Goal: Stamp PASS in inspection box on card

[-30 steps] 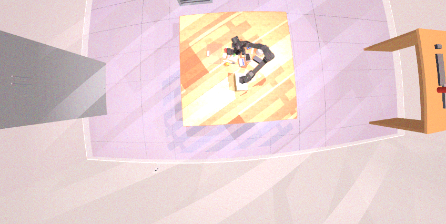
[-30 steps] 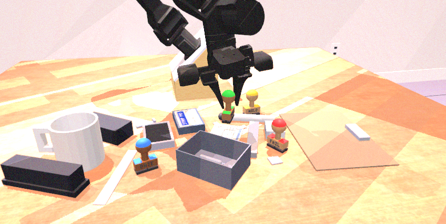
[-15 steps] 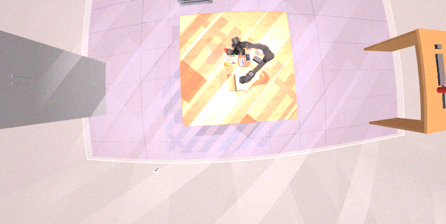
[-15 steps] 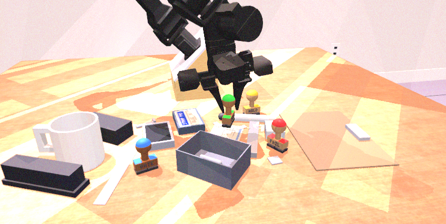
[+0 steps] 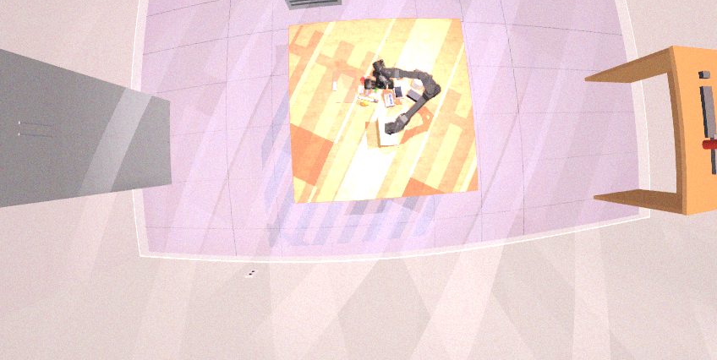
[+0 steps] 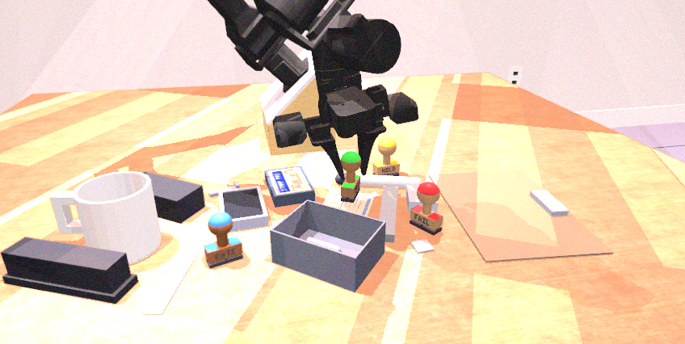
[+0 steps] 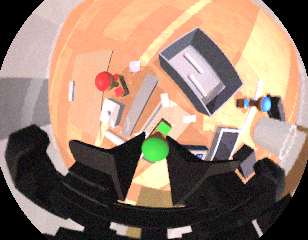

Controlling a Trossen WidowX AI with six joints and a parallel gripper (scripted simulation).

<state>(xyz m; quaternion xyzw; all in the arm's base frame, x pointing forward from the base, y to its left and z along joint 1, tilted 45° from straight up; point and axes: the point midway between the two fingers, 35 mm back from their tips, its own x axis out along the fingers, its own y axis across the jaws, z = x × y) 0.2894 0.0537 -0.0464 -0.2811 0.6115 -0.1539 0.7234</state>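
My gripper (image 6: pixel 352 174) (image 7: pixel 155 136) is shut on the green-knobbed stamp (image 6: pixel 350 158) (image 7: pixel 155 149), which is roughly upright. The stamp's block hangs low over the back part of the pale card (image 6: pixel 355 205); I cannot tell whether its underside touches anything. The card is partly hidden by the stamp and the grey bin, and its box and any print cannot be made out. The ink pad (image 6: pixel 242 203) (image 7: pixel 226 144) lies open, dark side up, left of the card in the exterior view. Its labelled lid (image 6: pixel 289 184) lies between pad and card.
The grey bin (image 6: pixel 312 253) (image 7: pixel 181 80) stands in front of the card. The FAIL stamp (image 6: pixel 426 216) (image 7: pixel 104 81), HOLD stamp (image 6: pixel 386 166) and blue-knobbed stamp (image 6: pixel 223 249) (image 7: pixel 264 104) stand around. A white marker (image 6: pixel 391 181) lies beside the held stamp. A mug (image 6: pixel 119 220) stands left.
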